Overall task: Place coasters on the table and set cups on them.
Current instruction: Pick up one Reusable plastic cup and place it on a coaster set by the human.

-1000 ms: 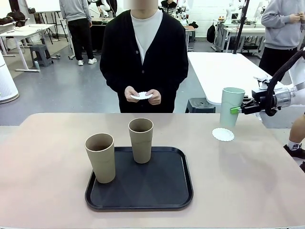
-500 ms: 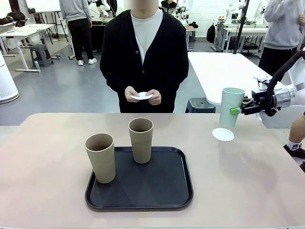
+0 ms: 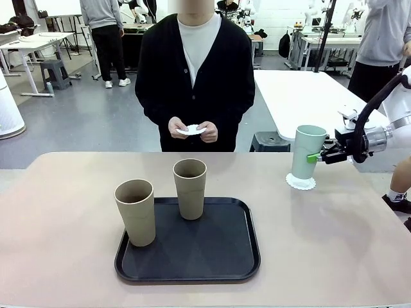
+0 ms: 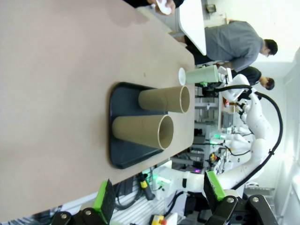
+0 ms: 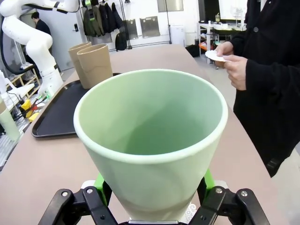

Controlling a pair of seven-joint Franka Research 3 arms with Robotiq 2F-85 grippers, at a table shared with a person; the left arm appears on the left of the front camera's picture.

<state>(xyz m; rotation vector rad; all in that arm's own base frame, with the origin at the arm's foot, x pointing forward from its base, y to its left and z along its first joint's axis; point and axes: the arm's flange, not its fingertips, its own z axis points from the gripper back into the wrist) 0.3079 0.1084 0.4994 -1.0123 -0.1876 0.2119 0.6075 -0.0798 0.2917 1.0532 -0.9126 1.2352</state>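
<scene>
Right now the right claw (image 3: pixel 312 157) pinches the green cup (image 3: pixel 307 144) around its middle. The cup is upright just above a white coaster (image 3: pixel 300 183) near the worktop's (image 3: pixel 334 244) far right side. Two tan cups (image 3: pixel 135 212) (image 3: pixel 190 188) stand upright on the black tray (image 3: pixel 192 260) in the middle. The person's hands (image 3: pixel 207 131) hold another coaster (image 3: pixel 191 129) beyond the far edge. The left claw (image 4: pixel 158 193) is spread wide, gripping nothing.

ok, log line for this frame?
right gripper: shut on mint cup, upright at coaster | left gripper: open, empty | tan cups: on tray
</scene>
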